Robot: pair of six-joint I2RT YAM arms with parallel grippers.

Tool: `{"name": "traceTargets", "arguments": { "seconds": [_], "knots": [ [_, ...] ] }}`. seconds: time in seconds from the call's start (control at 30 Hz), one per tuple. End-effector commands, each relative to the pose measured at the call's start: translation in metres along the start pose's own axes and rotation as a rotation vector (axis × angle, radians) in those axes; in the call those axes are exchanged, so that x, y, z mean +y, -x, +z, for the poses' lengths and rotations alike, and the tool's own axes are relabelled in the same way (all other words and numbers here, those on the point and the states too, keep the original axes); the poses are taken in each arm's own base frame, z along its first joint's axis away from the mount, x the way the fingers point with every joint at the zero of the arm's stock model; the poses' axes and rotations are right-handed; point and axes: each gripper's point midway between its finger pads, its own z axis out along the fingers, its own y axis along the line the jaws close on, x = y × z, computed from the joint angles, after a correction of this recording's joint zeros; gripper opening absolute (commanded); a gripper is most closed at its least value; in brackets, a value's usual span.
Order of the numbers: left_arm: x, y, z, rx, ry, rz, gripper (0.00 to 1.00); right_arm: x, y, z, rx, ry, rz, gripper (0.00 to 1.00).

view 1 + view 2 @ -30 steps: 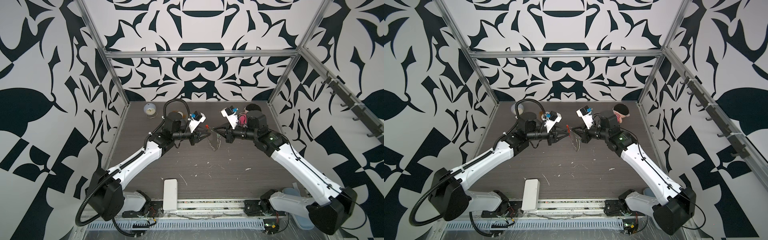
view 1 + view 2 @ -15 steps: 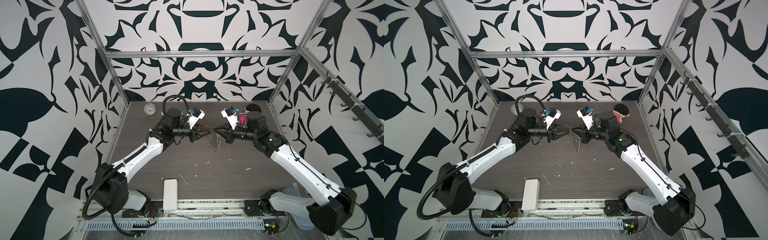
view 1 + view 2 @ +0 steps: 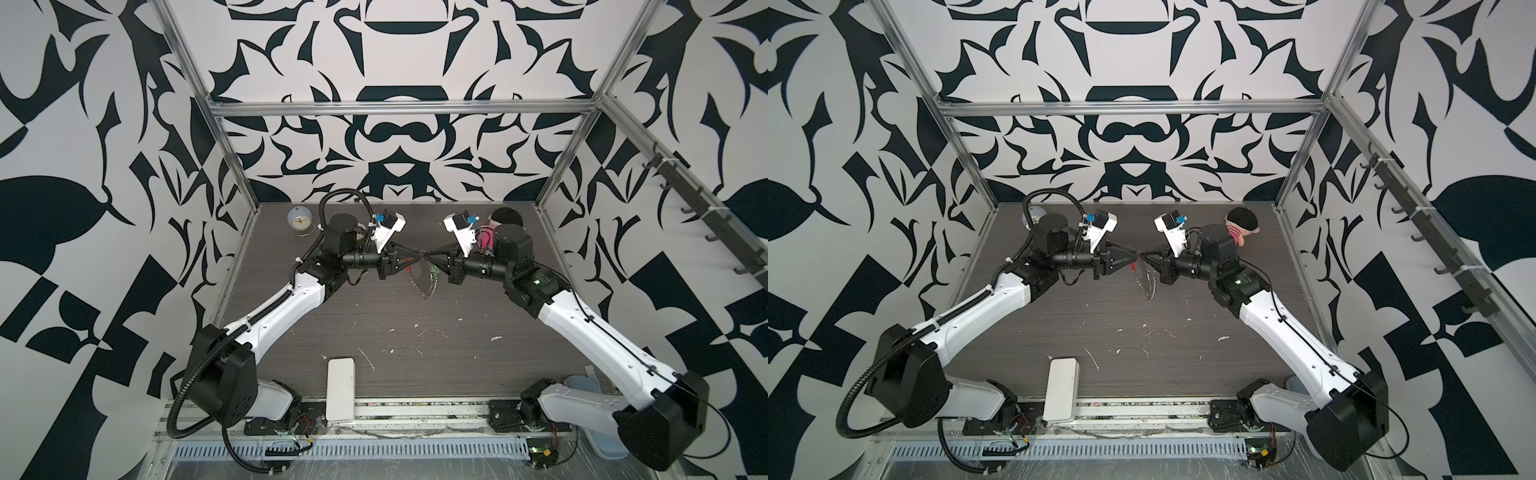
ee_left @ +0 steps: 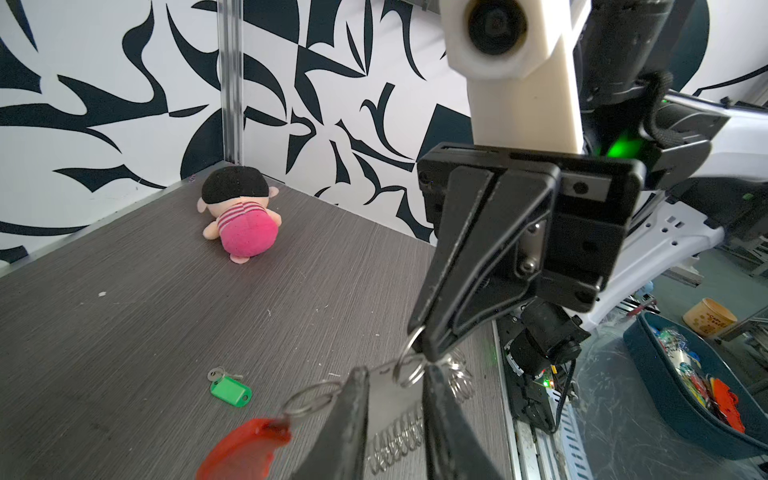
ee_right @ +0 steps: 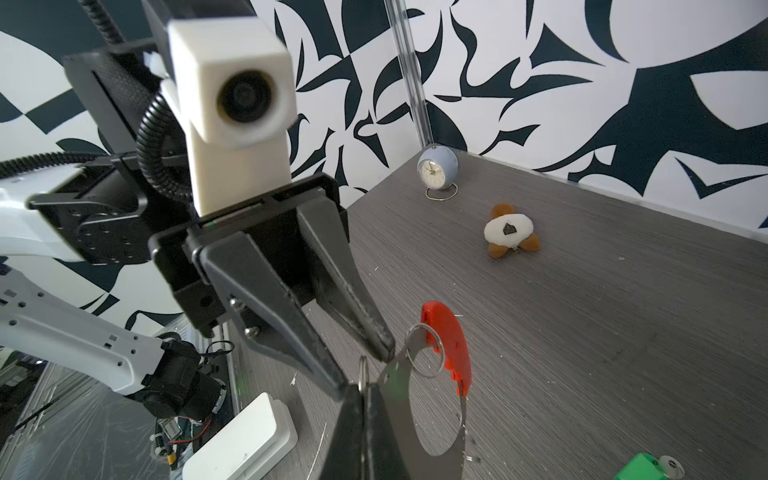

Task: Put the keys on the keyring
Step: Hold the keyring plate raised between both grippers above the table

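Observation:
The keyring (image 5: pixel 392 401) is a flat silver crescent plate hung with several rings and a red-orange tag (image 5: pixel 451 349). It dangles above the table in both top views (image 3: pixel 428 282) (image 3: pixel 1148 284). My right gripper (image 5: pixel 362 388) is shut on one silver ring at its top. My left gripper (image 4: pixel 395 370) meets it tip to tip (image 3: pixel 419 259), jaws partly open astride the plate's upper end (image 4: pixel 390 399) and that ring. One left fingertip (image 5: pixel 384 355) touches the plate's corner. The green-headed key (image 4: pixel 230 391) lies loose on the table, also seen in the right wrist view (image 5: pixel 636 467).
A pink plush doll (image 3: pixel 505 218) lies at the back right. A small clock (image 3: pixel 300 219) stands at the back left, with a white-and-brown plush toy (image 5: pixel 509 230) near it. A white box (image 3: pixel 340 388) rests on the front edge. A blue bin (image 4: pixel 685 374) sits off the table.
My left gripper has risen slightly, and its jaws have narrowed a little. The right gripper has held still with the keyring.

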Motion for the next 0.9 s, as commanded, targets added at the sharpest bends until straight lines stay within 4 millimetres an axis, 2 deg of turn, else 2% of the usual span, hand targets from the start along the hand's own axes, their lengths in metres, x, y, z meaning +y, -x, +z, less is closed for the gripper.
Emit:
{"name": "traceTargets", "arguments": {
  "seconds": [0.0,0.4,0.63,0.87],
  "knots": [
    [-0.002,0.002,0.002,-0.012,-0.036,-0.009,0.26,0.018,0.023,-0.002,-0.078,0.079,-0.033,0.00],
    [-0.006,0.003,0.003,-0.011,-0.063,-0.010,0.18,0.017,0.019,0.004,-0.068,0.104,-0.009,0.00],
    [-0.005,0.000,0.003,-0.001,-0.063,-0.023,0.00,0.012,0.016,0.009,-0.062,0.104,0.013,0.00],
    [-0.002,-0.002,0.003,0.010,-0.051,-0.040,0.00,0.008,0.016,0.010,-0.065,0.078,0.021,0.00]
  ]
}}
